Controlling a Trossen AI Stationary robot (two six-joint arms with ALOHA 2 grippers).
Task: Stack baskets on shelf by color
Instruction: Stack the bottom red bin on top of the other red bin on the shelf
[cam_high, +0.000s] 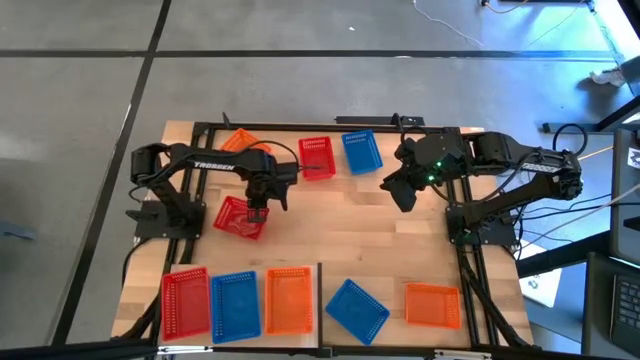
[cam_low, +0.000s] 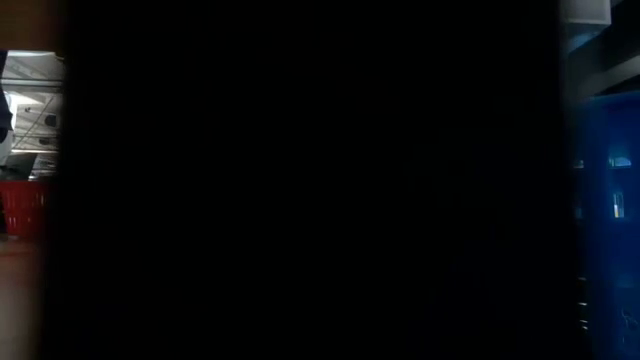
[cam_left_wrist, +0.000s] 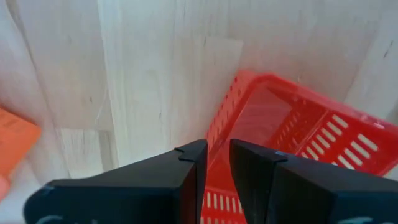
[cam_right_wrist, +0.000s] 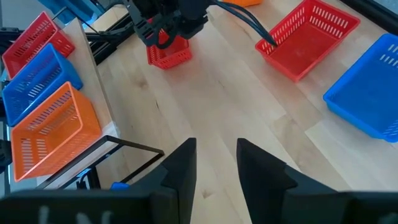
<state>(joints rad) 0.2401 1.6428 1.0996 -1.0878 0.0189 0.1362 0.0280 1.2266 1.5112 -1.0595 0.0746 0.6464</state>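
Note:
My left gripper (cam_high: 258, 207) is part open over a red basket (cam_high: 238, 218) at the table's left middle; the right wrist view shows that gripper (cam_right_wrist: 163, 38) over the basket (cam_right_wrist: 169, 55). My right gripper (cam_right_wrist: 217, 149) is open and hovers over bare wood right of centre, touching nothing. Red (cam_high: 185, 301), blue (cam_high: 235, 302) and orange (cam_high: 289, 299) baskets stand side by side at the near left and cover the shelf. Other baskets sit on their bases: orange (cam_high: 240, 140), red (cam_high: 317, 157) and blue (cam_high: 361, 151) far, blue (cam_high: 356, 309) and orange (cam_high: 433, 304) near. My left gripper straddles the red basket's side wall at its rim (cam_left_wrist: 217, 134), one finger inside the basket and one outside. The fingers come from above, pointing down. The basket sits tilted and turned askew below them.
The low view is almost wholly dark, with only a red basket (cam_low: 20, 205) at its left edge and a blue one (cam_low: 600, 180) at its right. A black frame rail (cam_right_wrist: 127, 146) borders the shelf baskets. Bare wood (cam_high: 340, 240) lies between the two grippers.

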